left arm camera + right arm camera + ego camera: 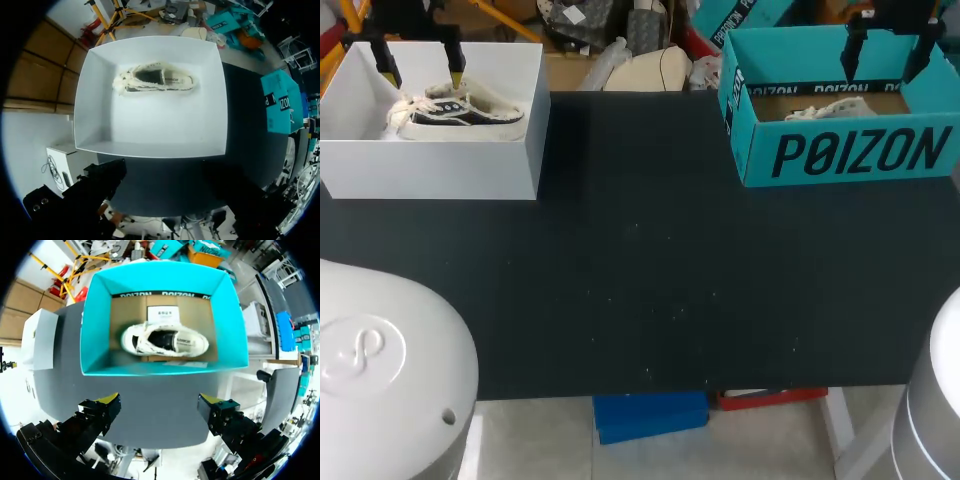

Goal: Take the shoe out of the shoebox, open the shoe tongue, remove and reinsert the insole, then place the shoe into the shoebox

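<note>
Shoe [460,112] [155,80]: cream and dark, upright on its sole, laces loose, inside the white box [430,165] [150,125], lying along the box's far wall with bare floor on the near side. The white box is open-topped and stands at the far left corner of the table [640,260]. Left fingers [387,62] [100,182]: hanging above the white box, spread wide with nothing between them and clear of the shoe; the head view shows one finger over the shoe's laced end and the other near the box's left wall. Second shoe [830,108] [165,340]: white with a dark opening, resting near the middle of the brown floor of the teal box [850,150] [95,325], with a white card just beyond it against the far wall. The teal box is open-topped and stands at the far right corner of the table, well apart from the white box. Right fingers [853,55] [102,412]: poised above the teal box, released and wide apart, holding nothing and touching neither shoe nor box. The table's dark top lies between the two boxes and in front of them.
</note>
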You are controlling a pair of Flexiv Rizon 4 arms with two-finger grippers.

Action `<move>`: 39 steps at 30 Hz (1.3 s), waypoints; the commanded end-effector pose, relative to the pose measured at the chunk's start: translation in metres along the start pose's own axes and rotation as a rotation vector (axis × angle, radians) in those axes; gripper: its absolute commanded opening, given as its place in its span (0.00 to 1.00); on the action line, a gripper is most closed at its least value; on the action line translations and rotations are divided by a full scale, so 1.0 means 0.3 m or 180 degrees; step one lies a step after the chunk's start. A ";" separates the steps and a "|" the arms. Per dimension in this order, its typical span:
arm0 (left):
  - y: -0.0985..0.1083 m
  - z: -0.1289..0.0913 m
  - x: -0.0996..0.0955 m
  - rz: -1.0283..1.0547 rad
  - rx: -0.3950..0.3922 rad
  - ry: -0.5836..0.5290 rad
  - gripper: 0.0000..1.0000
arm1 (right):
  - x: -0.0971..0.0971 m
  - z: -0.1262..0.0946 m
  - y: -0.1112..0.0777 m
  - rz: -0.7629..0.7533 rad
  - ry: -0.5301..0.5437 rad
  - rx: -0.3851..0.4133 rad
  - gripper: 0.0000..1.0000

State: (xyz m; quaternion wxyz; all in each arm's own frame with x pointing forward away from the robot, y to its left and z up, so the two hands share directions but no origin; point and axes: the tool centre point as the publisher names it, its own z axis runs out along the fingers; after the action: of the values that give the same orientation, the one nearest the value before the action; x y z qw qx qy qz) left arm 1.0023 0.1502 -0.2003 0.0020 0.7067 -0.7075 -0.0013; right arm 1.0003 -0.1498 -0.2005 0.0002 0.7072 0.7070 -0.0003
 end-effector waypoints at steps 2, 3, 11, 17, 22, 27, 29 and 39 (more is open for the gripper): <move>0.008 -0.010 -0.005 0.0656 0.0371 0.0000 1.00 | 0.000 0.000 0.000 0.0000 0.0000 0.0000 1.00; 0.014 -0.013 -0.005 0.1050 0.0516 0.0000 1.00 | 0.000 0.000 0.000 0.0000 0.0000 0.0000 1.00; 0.072 -0.004 -0.031 0.2494 0.1296 -0.0340 1.00 | 0.000 0.000 0.000 0.0000 0.0000 0.0000 1.00; 0.072 -0.004 -0.031 0.2494 0.1296 -0.0340 1.00 | 0.000 0.000 0.000 0.0000 0.0000 0.0000 1.00; 0.072 -0.004 -0.031 0.2494 0.1296 -0.0340 1.00 | 0.000 0.000 0.000 0.0000 0.0000 0.0000 1.00; 0.014 0.010 -0.077 0.2965 0.1162 -0.0521 1.00 | 0.000 0.000 0.000 0.0000 0.0000 0.0000 1.00; -0.018 0.012 -0.107 0.3210 0.1126 -0.0567 1.00 | 0.000 0.000 0.000 0.0000 0.0000 0.0000 1.00; -0.138 0.084 -0.192 0.3924 0.0787 -0.0278 1.00 | 0.000 0.000 0.000 0.0000 0.0000 0.0000 1.00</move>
State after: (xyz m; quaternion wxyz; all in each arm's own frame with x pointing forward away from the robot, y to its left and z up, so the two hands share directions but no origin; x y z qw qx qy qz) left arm 1.0237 0.2032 -0.2208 -0.1565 0.2147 -0.9626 0.0537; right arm 1.0005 -0.1497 -0.2010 0.0003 0.7072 0.7070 -0.0001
